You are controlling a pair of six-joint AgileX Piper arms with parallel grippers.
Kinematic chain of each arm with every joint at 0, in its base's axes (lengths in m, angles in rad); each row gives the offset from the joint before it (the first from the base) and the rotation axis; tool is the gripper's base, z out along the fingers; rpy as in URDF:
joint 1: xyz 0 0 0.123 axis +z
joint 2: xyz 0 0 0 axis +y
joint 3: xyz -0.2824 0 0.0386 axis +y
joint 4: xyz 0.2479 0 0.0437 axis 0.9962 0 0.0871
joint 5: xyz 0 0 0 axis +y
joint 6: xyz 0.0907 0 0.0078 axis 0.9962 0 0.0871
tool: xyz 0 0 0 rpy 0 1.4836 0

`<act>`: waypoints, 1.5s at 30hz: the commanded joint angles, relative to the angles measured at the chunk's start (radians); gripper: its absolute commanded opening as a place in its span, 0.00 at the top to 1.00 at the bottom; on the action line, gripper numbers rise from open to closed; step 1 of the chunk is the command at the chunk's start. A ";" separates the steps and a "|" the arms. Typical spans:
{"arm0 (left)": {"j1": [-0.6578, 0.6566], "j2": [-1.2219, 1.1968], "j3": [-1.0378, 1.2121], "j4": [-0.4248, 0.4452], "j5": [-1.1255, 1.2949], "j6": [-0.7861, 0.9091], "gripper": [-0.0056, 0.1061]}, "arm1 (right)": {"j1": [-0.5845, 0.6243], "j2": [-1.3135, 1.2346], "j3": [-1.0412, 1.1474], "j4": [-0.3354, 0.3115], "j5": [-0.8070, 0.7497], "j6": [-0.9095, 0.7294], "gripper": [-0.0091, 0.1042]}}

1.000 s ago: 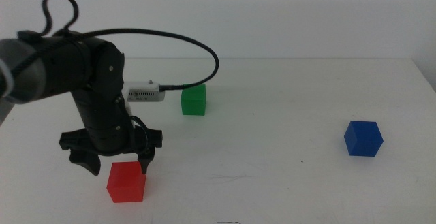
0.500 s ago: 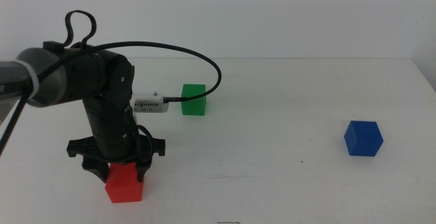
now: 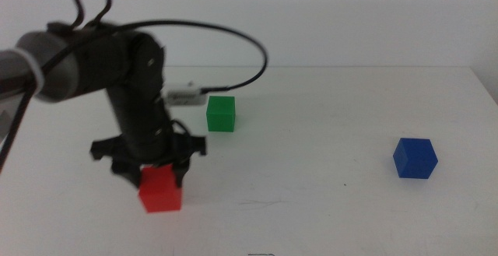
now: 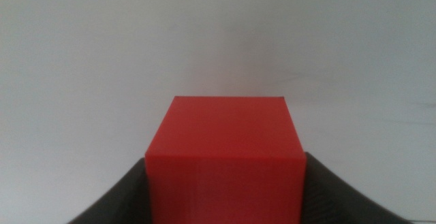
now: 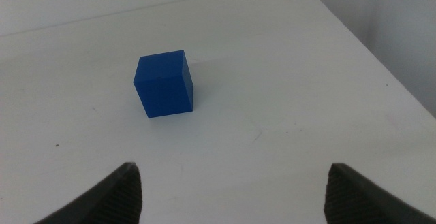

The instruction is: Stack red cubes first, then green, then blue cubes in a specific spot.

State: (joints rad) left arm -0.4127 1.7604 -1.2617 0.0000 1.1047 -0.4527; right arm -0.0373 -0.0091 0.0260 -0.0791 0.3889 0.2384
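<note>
- Looking down over the plain white table point(image 3: 327, 131), we see the left tool point(image 3: 158, 180) at the near left, its dark jaws closed against the two sides of the small solid bright red cube point(image 3: 161, 189).
- In the left wrist view we find that red cube point(image 4: 225, 159) filling the gap between the jaws, with a dark jaw pressed to each side face and white table behind it.
- We cannot tell from these views whether the red cube rests on the table or hangs just above it.
- We see the small solid green cube point(image 3: 221, 113) farther back on the table, just beside the left arm and apart from the red cube.
- A black cable point(image 3: 233, 50) arcs over the left arm down to a small white and grey connector point(image 3: 185, 96) near the green cube.
- We see the small solid deep blue cube point(image 3: 415, 158) alone at the right side of the table, well apart from the other two.
- In the right wrist view we find the right tool point(image 5: 231, 190) hanging over the table with its jaws spread wide and nothing between them; the blue cube point(image 5: 163, 84) sits beyond the jaw tips, untouched.
</note>
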 commanded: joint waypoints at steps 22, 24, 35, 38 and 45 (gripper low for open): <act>-0.278 0.386 -0.656 -0.037 0.216 -0.168 0.93 | -0.006 -0.023 -0.015 -0.012 -0.070 -0.009 0.09; -0.278 0.391 -0.656 -0.035 0.216 -0.168 0.93 | -0.006 -0.023 -0.015 -0.012 -0.070 -0.009 0.09; -0.278 0.433 -0.654 -0.029 0.217 -0.157 0.48 | -0.006 -0.023 -0.015 -0.012 -0.070 -0.009 0.09; -0.274 0.430 -0.663 -0.029 0.217 -0.104 0.27 | -0.006 -0.023 -0.015 -0.012 -0.070 -0.009 0.09; -0.272 0.342 -0.668 0.000 0.217 -0.091 0.11 | -0.006 -0.023 -0.015 -0.012 -0.070 -0.009 0.09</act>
State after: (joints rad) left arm -0.6840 2.2079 -1.8988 -0.0157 1.2212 -0.5467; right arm -0.0373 -0.0091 0.0260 -0.0791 0.3889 0.2384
